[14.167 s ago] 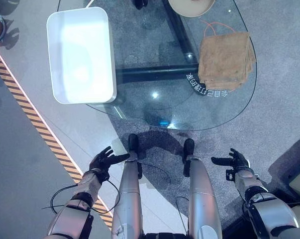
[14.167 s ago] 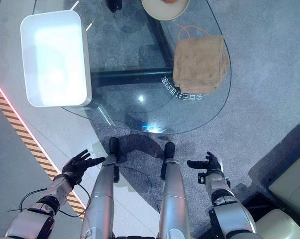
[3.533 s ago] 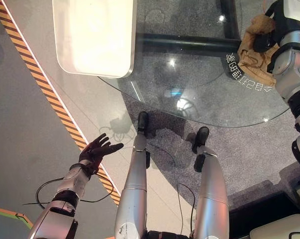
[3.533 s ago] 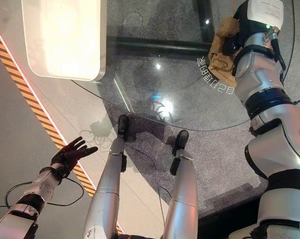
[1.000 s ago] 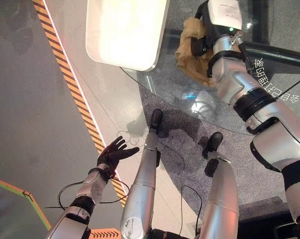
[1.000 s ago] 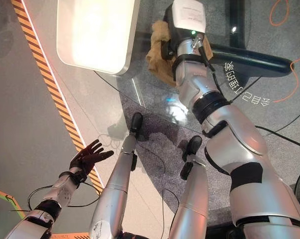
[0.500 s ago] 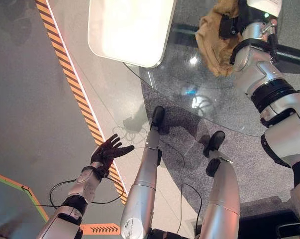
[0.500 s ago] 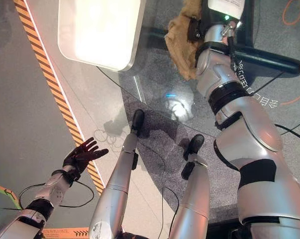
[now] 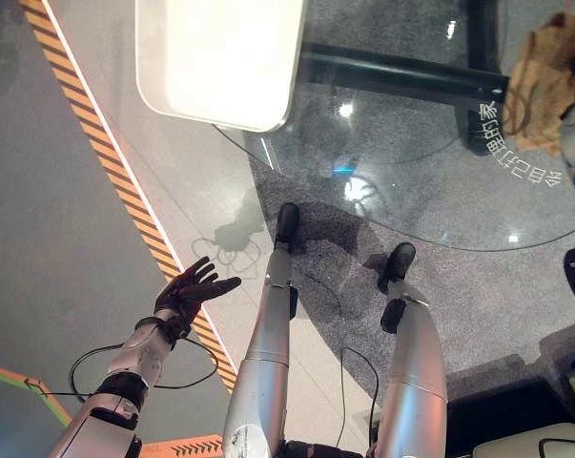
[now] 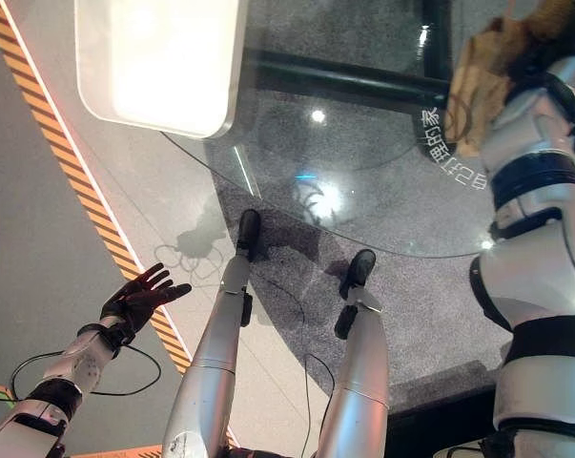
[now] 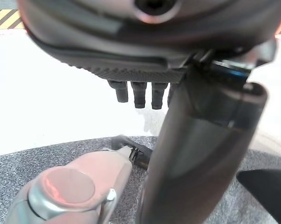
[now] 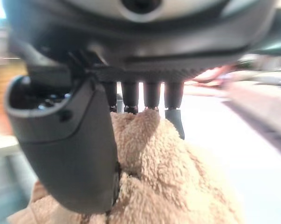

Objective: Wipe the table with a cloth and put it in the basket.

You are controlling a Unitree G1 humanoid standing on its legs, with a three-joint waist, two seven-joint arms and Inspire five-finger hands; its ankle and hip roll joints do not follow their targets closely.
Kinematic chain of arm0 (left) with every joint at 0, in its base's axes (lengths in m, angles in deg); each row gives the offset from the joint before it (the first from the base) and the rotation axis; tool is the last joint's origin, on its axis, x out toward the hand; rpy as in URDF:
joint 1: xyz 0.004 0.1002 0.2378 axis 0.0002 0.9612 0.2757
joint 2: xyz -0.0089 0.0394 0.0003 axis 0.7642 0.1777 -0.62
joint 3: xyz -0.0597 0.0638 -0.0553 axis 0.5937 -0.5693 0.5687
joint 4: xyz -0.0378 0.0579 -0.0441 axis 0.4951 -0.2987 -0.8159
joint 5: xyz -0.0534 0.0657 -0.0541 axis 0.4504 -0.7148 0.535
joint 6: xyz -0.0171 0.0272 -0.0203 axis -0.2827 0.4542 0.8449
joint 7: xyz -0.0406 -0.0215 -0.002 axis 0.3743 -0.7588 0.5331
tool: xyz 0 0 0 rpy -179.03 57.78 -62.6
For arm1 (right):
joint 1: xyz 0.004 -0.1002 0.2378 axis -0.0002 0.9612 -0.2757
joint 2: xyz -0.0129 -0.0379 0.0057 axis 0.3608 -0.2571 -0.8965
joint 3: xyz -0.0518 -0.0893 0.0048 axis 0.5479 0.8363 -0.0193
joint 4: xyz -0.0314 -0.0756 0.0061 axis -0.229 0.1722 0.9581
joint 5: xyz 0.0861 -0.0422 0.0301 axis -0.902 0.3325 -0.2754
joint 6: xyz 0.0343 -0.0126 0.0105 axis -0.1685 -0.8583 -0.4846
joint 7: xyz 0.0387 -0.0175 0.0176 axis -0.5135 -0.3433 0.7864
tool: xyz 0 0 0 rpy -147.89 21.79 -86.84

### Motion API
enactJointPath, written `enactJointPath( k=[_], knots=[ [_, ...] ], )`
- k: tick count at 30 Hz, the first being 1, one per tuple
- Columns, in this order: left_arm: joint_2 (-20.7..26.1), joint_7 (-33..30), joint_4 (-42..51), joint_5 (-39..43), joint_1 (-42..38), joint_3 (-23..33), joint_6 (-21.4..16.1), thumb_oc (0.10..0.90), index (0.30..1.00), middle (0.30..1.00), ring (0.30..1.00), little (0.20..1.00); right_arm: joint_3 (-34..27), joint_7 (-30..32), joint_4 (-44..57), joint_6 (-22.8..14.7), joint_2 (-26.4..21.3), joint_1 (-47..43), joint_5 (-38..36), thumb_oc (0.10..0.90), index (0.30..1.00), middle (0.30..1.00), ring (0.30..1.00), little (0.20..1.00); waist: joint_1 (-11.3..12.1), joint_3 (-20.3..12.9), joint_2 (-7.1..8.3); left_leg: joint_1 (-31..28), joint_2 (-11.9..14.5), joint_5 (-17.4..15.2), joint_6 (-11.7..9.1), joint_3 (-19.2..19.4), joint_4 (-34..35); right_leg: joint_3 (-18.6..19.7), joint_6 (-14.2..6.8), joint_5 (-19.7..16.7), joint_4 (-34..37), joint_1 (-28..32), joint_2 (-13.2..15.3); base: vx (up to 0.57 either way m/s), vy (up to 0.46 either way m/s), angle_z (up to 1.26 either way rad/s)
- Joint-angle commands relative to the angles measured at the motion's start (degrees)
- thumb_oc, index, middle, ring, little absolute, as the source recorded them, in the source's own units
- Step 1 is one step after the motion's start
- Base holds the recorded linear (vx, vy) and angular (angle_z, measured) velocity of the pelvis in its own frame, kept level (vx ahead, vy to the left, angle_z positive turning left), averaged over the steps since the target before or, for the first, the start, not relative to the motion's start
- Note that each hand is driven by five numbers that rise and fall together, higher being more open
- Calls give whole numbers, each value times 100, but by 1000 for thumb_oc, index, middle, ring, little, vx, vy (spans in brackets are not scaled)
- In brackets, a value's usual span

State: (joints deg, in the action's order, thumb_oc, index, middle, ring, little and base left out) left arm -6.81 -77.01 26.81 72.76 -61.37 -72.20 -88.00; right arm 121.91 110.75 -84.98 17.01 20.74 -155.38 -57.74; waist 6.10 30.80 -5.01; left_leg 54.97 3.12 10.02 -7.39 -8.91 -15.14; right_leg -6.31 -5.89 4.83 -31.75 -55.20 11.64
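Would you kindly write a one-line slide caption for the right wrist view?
Right robot hand gripping the bunched tan cloth, thumb and fingers curled around it.

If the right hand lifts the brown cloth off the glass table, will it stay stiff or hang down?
The cloth would probably hang limp: it already bunches in soft folds under the right hand, whose fingers curl into it. Its fluffy pile suggests it is light and not slippery, so the hold should last. Loose edges may drag on the glass table or catch the basket rim.
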Motion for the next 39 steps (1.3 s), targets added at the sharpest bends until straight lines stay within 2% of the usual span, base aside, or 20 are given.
enactJointPath(
  k=[1, 9, 17, 29, 39],
  knots=[
    [204, 51, -480, 155, 30, 210, -12, 800, 900, 900, 900, 900, 360, 779, -21, 51, -1008, -237, -26, 100, 300, 300, 300, 200, 85, -101, 45, -207, -405, -838, 645, 628, -423, -435, 318, -282, 661, 219, -592, -8, -7, -14],
    [258, 33, -521, 140, -56, 242, 34, 800, 900, 900, 900, 900, 294, 753, 252, -408, -964, -249, -40, 100, 300, 300, 300, 200, 49, -101, 96, -216, -412, -839, 637, 614, -402, -418, 307, -306, 739, 261, -637, -5, -9, -5],
    [92, 6, -533, 62, -63, 158, -102, 800, 900, 900, 900, 900, 751, 676, 818, -796, -494, -691, 367, 100, 300, 300, 300, 200, 140, -101, 80, -231, -442, -829, 615, 597, -374, -447, 333, -258, 763, 290, -622, 0, 0, 0],
    [-127, -26, -369, -74, 124, 83, -281, 800, 900, 900, 900, 900, 1264, 464, 2094, -854, 60, -1016, 1054, 100, 300, 300, 300, 200, 256, -101, 27, -234, -523, -821, 614, 576, -374, -517, 375, -186, 741, 306, -609, 0, 0, 0],
    [-290, -7, -320, -249, 167, 93, -372, 800, 900, 900, 900, 900, 1181, -35, 2965, -896, 554, -845, 1472, 100, 300, 300, 300, 200, 327, -101, -14, -256, -558, -805, 612, 581, -347, -556, 383, -135, 751, 338, -603, 0, 0, 0]
  ],
)
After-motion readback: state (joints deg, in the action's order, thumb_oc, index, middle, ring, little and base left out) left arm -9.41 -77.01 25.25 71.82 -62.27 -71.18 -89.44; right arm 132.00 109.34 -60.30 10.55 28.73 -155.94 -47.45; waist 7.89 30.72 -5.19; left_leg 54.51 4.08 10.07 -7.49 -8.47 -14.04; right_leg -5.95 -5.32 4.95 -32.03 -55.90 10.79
